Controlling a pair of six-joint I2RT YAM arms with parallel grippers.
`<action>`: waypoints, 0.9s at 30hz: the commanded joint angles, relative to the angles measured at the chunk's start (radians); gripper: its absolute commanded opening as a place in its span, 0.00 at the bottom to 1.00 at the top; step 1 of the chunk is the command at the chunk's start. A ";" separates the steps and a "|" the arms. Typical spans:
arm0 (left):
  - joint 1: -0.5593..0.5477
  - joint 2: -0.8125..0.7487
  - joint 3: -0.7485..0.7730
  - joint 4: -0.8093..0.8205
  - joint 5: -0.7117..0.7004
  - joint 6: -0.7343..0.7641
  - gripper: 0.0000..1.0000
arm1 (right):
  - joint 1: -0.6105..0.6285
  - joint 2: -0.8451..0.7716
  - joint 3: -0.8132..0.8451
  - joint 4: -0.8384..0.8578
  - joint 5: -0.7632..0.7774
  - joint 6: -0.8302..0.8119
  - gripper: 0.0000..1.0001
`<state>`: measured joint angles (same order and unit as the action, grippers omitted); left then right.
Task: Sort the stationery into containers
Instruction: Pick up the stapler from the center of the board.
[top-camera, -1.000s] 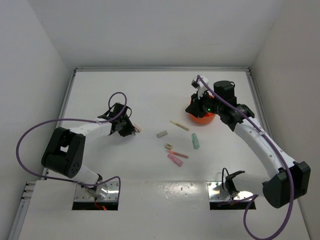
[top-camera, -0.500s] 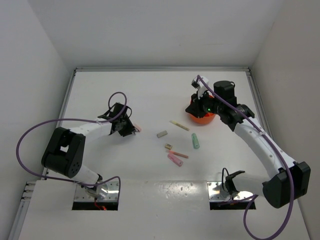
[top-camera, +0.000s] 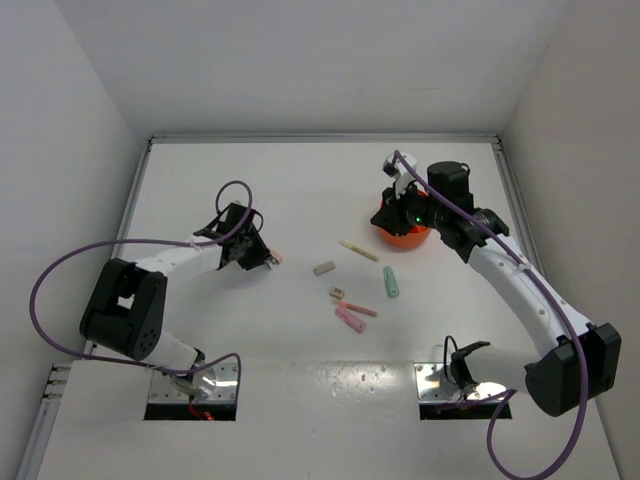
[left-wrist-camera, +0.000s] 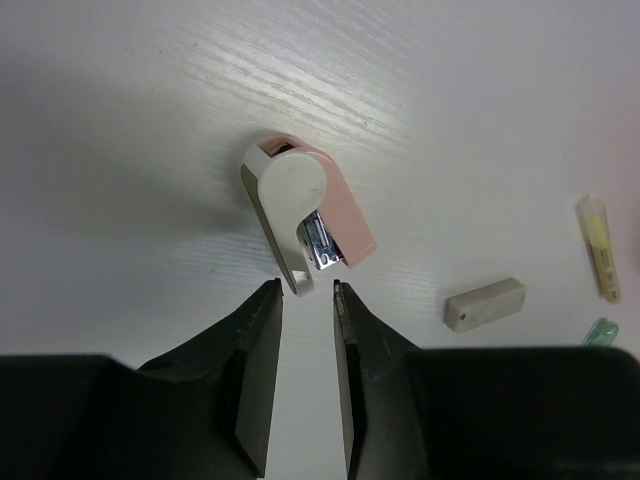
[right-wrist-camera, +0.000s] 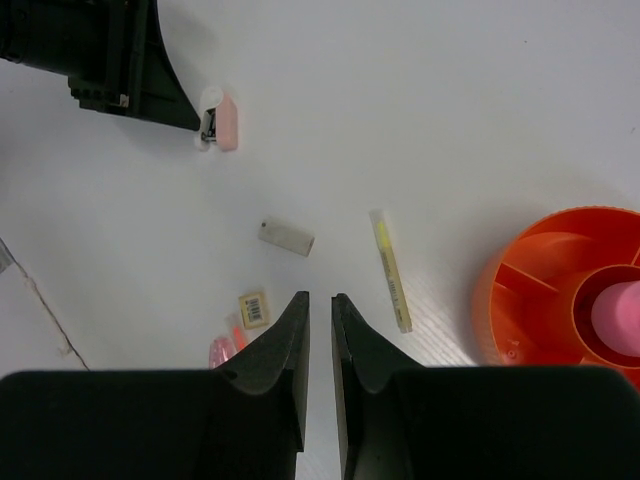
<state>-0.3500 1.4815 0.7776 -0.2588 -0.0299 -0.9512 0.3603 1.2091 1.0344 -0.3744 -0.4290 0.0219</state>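
Observation:
A white-and-pink stapler block (left-wrist-camera: 305, 215) (top-camera: 273, 257) lies on the table just beyond my left gripper (left-wrist-camera: 305, 288) (top-camera: 262, 257). That gripper is open by a narrow gap and holds nothing, and the stapler's white end is right at its fingertips. My right gripper (right-wrist-camera: 320, 297) (top-camera: 388, 212) hovers shut and empty beside the orange divided bowl (right-wrist-camera: 500, 290) (top-camera: 405, 239). A pink tube (right-wrist-camera: 615, 312) stands in the bowl's centre. Between the arms lie a pale-yellow pen (top-camera: 358, 250) (right-wrist-camera: 390, 270), a grey block (top-camera: 323, 268) (left-wrist-camera: 485, 303), a tan block (top-camera: 338, 293), a mint stick (top-camera: 390, 282), a thin pink stick (top-camera: 358, 308) and a chunky pink piece (top-camera: 349, 319).
White walls enclose the table on the left, back and right. A raised rim (top-camera: 320, 139) runs along the far edge. Purple cables (top-camera: 230, 190) loop off both arms.
My left arm has shifted slightly at the stapler. The right arm and the loose items have stayed where they were.

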 joint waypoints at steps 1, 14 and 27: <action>-0.009 -0.030 0.043 0.007 -0.002 -0.008 0.33 | -0.004 -0.016 0.001 0.032 -0.025 -0.013 0.15; -0.009 0.019 0.043 0.007 -0.011 -0.008 0.35 | -0.004 -0.016 0.001 0.032 -0.025 -0.013 0.16; -0.009 0.074 0.043 0.007 -0.021 -0.008 0.34 | -0.004 -0.016 0.001 0.032 -0.025 -0.013 0.17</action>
<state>-0.3523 1.5490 0.7902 -0.2596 -0.0418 -0.9516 0.3603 1.2091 1.0344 -0.3744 -0.4301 0.0193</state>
